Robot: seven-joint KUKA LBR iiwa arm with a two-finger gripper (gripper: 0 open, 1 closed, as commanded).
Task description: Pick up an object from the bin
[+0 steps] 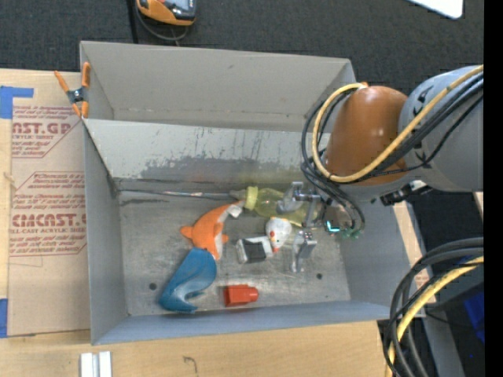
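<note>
In the right half of the grey metal bin [206,85], low over the floor: gripper [296,230], metal, two fingers spread apart, one toward the back wall and one toward the front wall. Whether either finger touches anything cannot be told.

Item 1. Small white rounded thing with red marks [279,232], lying between the spread fingers, at their left side, on the bin floor.

Item 2. Small dark square piece with a pale face [253,250], just left of and below item 1, close beside it.

Item 3. Pale yellow-green translucent thing [263,200], by the foot of the back wall, just beside the rear finger.

Item 4. Orange fish-shaped toy [211,228], mid-floor, left of items 1 and 2, tilted.

Item 5. Blue curved thing [189,281], front left of the floor, its upper end near the orange toy.

Item 6. Small red block [240,294], near the front wall, just right of the blue thing, apart from the gripper.

Arm [440,132]: enters from the right over the bin's rim, with an orange cover [365,132] and looped yellow-and-black cables at the wrist.
</note>
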